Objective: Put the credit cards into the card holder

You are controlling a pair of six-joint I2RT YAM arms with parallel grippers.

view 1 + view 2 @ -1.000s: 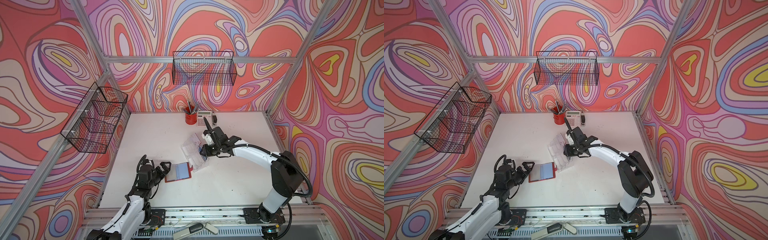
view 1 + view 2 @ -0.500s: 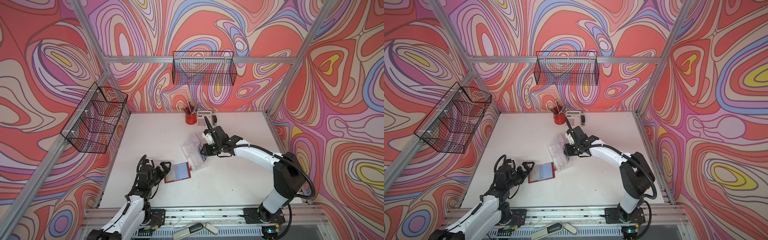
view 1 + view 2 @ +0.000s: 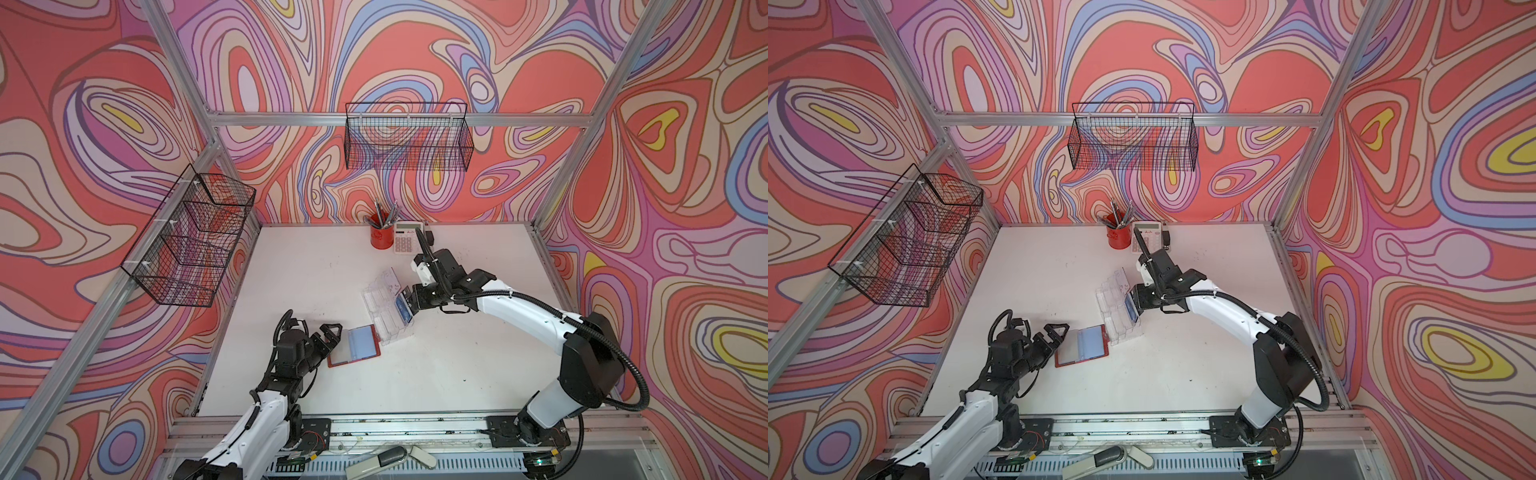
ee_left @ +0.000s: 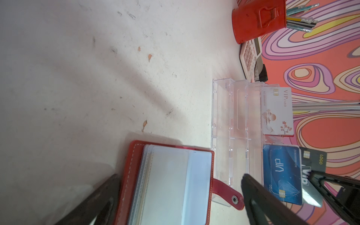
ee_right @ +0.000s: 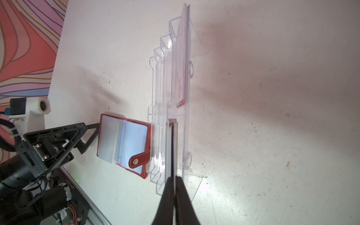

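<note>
While the table (image 3: pixel 457 374) holds a clear stand (image 3: pixel 384 308) and an open red wallet (image 5: pixel 124 140) just beside it, we note: left gripper (image 5: pixel 89 138) spread wide, empty, at the wallet's edge; right gripper (image 5: pixel 174 178) pinched tight on a black card (image 4: pixel 315 161) behind the blue card (image 4: pixel 282 171) in the stand.

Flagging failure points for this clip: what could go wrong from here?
The right pincer is shut on the black card, close behind the blue card; both may lift. Pulling could drag the clear stand. The left pincer is open beside the red card holder, which may slide.
</note>
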